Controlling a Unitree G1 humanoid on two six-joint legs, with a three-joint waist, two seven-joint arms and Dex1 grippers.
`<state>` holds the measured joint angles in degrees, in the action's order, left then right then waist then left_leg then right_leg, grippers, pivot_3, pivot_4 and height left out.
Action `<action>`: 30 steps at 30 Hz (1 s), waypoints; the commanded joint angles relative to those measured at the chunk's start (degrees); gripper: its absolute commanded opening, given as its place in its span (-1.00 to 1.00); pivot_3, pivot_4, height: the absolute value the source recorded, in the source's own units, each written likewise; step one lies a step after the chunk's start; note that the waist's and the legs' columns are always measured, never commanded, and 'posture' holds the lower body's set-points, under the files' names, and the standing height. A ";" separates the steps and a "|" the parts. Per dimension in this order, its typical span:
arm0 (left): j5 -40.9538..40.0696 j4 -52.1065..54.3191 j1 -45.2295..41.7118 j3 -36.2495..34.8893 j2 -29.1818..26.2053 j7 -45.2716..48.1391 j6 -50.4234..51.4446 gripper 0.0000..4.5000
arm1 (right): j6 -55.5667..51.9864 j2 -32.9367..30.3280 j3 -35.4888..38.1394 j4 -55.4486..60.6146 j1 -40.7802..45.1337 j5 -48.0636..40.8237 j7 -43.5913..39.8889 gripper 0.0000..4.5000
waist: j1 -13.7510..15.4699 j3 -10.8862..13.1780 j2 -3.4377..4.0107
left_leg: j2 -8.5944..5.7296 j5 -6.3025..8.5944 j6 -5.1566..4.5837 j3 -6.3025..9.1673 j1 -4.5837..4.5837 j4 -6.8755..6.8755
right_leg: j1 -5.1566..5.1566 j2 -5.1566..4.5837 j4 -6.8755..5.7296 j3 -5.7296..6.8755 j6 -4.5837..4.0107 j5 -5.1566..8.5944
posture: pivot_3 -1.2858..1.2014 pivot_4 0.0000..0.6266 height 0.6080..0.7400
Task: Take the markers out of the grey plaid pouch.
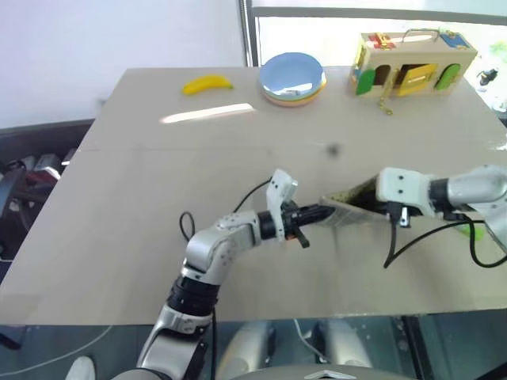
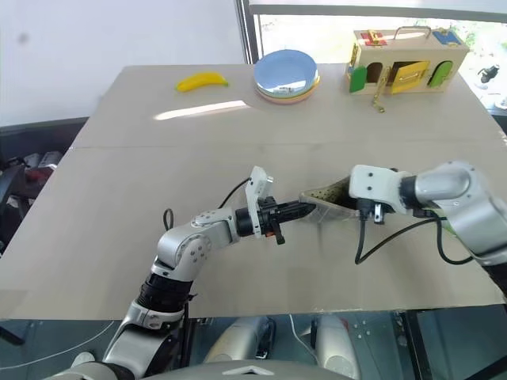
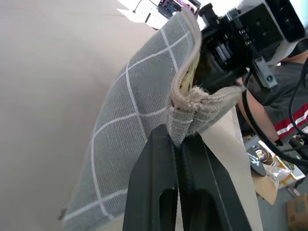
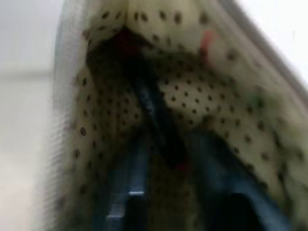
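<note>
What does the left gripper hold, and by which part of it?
The left gripper is shut on the grey plaid pouch, pinching the fabric at one end of its open edge.

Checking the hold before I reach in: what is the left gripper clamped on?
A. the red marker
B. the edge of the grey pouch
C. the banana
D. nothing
B. In the left wrist view the left gripper has its jaws shut on the seam at the end of the grey pouch.
</note>
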<state>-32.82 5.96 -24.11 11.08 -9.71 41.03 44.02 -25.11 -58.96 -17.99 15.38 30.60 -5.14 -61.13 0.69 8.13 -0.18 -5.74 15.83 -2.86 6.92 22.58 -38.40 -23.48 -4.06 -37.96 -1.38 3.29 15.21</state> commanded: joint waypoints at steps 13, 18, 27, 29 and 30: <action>-0.40 -5.81 -2.90 -1.50 3.50 -0.75 1.16 -1.00 | 9.98 12.13 -14.92 -17.61 13.42 15.61 -13.32 0.97 | -0.17 -0.05 -0.09 | 0.00 -0.02 0.04 0.02 -0.01 -0.01 | -0.02 0.02 -0.03 0.03 -0.01 0.00 | 0.03 -0.52 1.00; -0.24 -5.93 -3.04 -1.48 3.77 -0.80 1.14 -1.00 | 12.18 14.97 -15.49 -27.51 15.03 18.67 -14.33 0.86 | -0.29 -0.16 -0.26 | 0.00 -0.04 0.07 0.04 -0.15 -0.02 | 0.05 0.03 -0.04 0.04 -0.02 -0.02 | 0.03 -0.52 1.00; -0.52 -5.49 -2.23 -2.22 4.08 -1.71 1.60 -1.00 | 12.11 13.92 -12.15 -26.95 13.37 18.06 -15.33 0.86 | -0.06 -0.19 -0.32 | 0.00 -0.03 0.07 0.13 -0.79 0.01 | 0.73 0.02 -0.02 0.12 -0.06 -0.04 | 0.03 -0.52 1.00; -0.57 -5.31 -1.97 -1.96 4.35 -1.80 1.80 -1.00 | 12.40 13.12 -11.54 -26.99 12.68 17.96 -15.62 0.86 | 0.09 -0.19 -0.32 | -0.01 -0.03 0.07 0.13 -0.77 0.02 | 0.73 0.01 0.00 0.12 -0.06 -0.04 | 0.03 -0.52 1.00; -0.48 -5.22 -1.86 -1.78 4.42 -1.77 1.76 -1.00 | 12.03 12.96 -10.98 -26.77 12.32 17.70 -15.51 0.79 | 0.16 -0.19 -0.32 | -0.01 -0.03 0.07 0.14 -0.75 0.02 | 0.72 0.00 0.03 0.13 -0.06 -0.04 | 0.03 -0.52 1.00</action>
<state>-32.79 -0.78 -26.40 9.52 -5.44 39.19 45.81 -12.30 -43.95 -29.50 -9.94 44.68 10.90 -76.74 0.85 7.94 -0.50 -5.77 15.80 -2.79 7.07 21.84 -38.39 -22.76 -4.07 -37.91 -1.23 3.23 15.17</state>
